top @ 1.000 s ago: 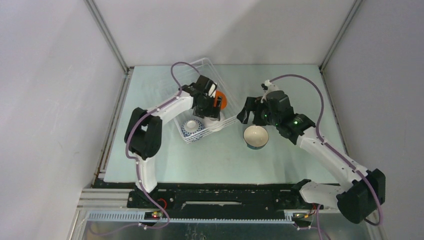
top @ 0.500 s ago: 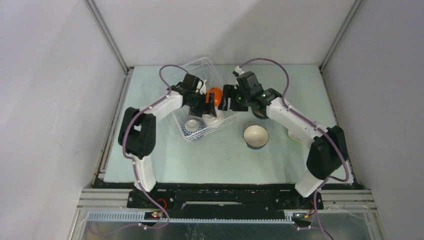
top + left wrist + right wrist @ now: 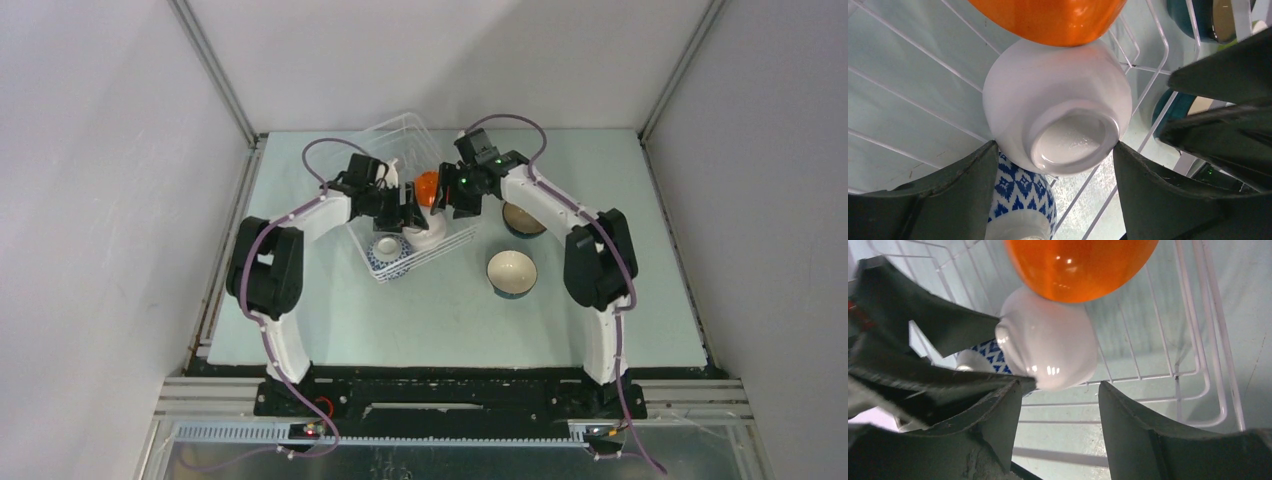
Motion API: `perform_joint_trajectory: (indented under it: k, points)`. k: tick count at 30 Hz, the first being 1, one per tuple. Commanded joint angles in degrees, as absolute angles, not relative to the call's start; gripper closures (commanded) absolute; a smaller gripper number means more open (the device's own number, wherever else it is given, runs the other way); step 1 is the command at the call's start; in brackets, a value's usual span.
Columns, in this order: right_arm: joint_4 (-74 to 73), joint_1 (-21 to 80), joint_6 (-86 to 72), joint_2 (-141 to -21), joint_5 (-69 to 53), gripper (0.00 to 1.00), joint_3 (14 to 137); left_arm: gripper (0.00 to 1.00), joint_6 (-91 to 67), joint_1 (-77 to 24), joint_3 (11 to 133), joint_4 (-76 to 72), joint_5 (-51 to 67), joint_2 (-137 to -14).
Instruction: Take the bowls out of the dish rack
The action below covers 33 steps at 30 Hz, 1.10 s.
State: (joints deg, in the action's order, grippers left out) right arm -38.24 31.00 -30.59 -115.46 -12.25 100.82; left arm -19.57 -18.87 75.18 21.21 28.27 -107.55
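Observation:
The white wire dish rack [image 3: 455, 245] holds three bowls. An orange bowl [image 3: 428, 186] stands on edge between my two grippers. A white bowl [image 3: 1058, 115] lies below it, foot toward the left wrist camera. My left gripper [image 3: 1054, 150] is shut on the white bowl, a fingertip on each side. A blue-and-white patterned bowl [image 3: 1020, 200] sits beside it at the rack's near end [image 3: 387, 255]. My right gripper [image 3: 1058, 387] is open with nothing between its tips, just short of the white bowl [image 3: 1048, 347] and beside the orange bowl [image 3: 1078, 267].
Two bowls stand on the table right of the rack: a cream-lined one [image 3: 511, 273] and a dark one [image 3: 523, 218] partly under my right arm. Rack wires [image 3: 1198, 375] run close below the right fingers. Grey walls enclose the table.
My right arm swung left from above the table bowls to the rack, and its jaws narrowed. My left gripper shifted slightly left and back, its jaw width unchanged.

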Motion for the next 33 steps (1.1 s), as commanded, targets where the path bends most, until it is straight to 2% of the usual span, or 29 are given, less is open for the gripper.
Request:
perform_joint_trajectory:
  k: [1,4,5,12,20,24,27,30,33]
  points:
    - [-41.25,30.17,-32.4,-118.31,-13.9,0.31,104.42,0.35,-20.63,-18.41,71.19,16.85,30.19,-108.22]
    - [-39.62,29.65,-33.42,-119.38,-14.91,0.17,104.09,0.35,-20.76,-18.11,70.24,15.82,30.73,-108.37]
    - [-39.0,29.48,-33.83,-119.82,-15.84,0.15,104.02,0.35,-20.77,-18.05,70.04,15.62,30.76,-108.43]
    - [-30.64,28.19,-38.71,-121.12,-24.98,0.19,99.42,0.35,-20.82,-16.92,68.34,14.28,31.33,-107.85]
    - [-22.34,27.86,-43.6,-123.37,-31.03,0.11,95.65,0.35,-21.1,-15.69,65.81,10.82,33.88,-107.45]
    - [-9.1,27.31,-49.79,-122.58,-38.13,0.23,89.45,0.35,-21.57,-15.47,64.7,8.55,35.84,-107.05]
    - [-1.23,27.03,-55.4,-122.41,-42.99,0.22,86.52,0.34,-21.79,-15.47,63.81,6.27,37.23,-106.04]
    - [-6.59,27.64,-52.91,-122.36,-40.42,0.18,89.68,0.35,-21.75,-15.39,63.68,5.59,37.47,-105.7]
    - [-5.82,27.56,-54.62,-124.32,-42.83,0.29,91.24,0.35,-22.59,-14.93,62.32,2.58,38.88,-105.5]
